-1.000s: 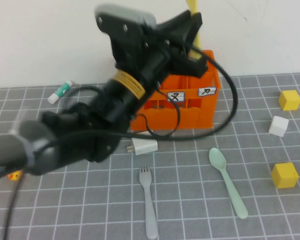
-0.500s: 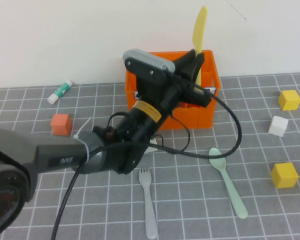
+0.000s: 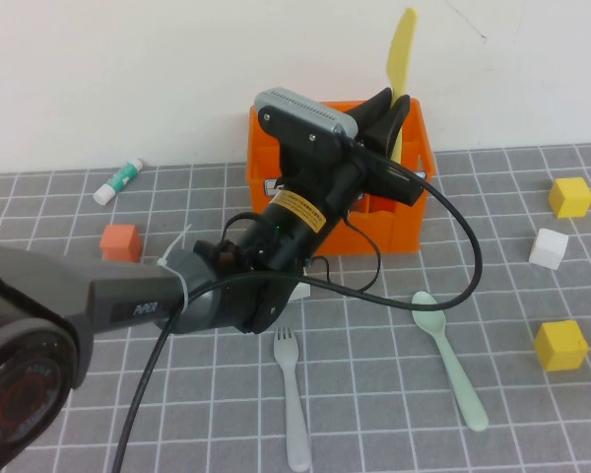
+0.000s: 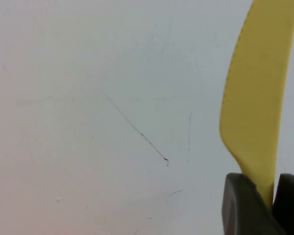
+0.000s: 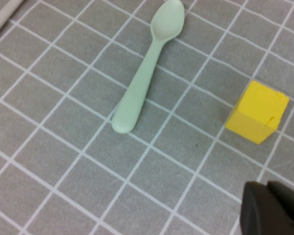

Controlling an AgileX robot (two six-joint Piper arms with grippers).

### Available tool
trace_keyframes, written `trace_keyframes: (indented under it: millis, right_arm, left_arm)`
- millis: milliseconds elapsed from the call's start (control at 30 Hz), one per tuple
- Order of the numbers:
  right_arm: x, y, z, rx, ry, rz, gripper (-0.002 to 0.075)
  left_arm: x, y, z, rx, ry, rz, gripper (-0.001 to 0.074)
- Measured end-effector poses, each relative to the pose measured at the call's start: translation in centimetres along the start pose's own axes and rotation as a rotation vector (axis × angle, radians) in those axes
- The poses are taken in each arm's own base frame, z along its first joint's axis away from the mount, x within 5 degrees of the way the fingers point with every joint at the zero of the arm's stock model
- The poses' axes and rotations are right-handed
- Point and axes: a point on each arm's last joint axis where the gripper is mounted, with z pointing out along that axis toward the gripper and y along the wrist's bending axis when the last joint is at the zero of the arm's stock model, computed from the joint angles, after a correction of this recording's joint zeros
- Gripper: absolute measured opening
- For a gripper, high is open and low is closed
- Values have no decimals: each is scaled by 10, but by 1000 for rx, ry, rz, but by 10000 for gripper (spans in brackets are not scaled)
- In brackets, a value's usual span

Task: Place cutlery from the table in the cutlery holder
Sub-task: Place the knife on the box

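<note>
High view: left gripper (image 3: pixel 392 110) clamps stiff, light, slippery knife (image 3: pixel 402 59) by handle, upright over cutlery holder (image 3: pixel 412 212). Right gripper (image 5: pixel 269 208) closed, empty, near spoon (image 5: pixel 146 73).

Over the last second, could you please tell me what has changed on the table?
The left gripper, shut on the knife, moved back from near the camera to just above the holder, blade pointing up. Nothing was let go. The fork, spoon, tube and cubes stayed put. The right gripper hangs shut above the table beside a yellow cube.
</note>
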Motion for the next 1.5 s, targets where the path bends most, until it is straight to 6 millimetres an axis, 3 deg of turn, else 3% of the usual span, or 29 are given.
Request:
trace_keyframes:
  millis: [267,433,867,1033,1133,1200,1333,1500]
  right_arm:
    - [2,3,0,-28,16,-20,-3]
    - [2,4,0,-43,25,-24,-3]
    - [3,5,0,-56,32,-26,-3]
    - [3,5,0,-56,32,-28,-3]
    - [3,5,0,-56,32,-28,-3]
    - [3,5,0,-56,32,-28,-3]
    - [2,5,0,-59,26,-21,-3]
    - [-8,8,-3,-92,-48,-12,-3]
  left_arm:
    - [1,0,0,2,7,20,310]
    - [1,0,0,2,7,20,355]
    - [0,17,-2,-29,8,35,355]
    - [-12,15,0,-21,24,101,232]
    - [-30,12,1,-19,59,174,90]
    - [-48,10,2,-24,92,198,42]
    - [-89,6,-4,-54,214,220,8]
    - [-154,-2,-28,-115,366,203,4]
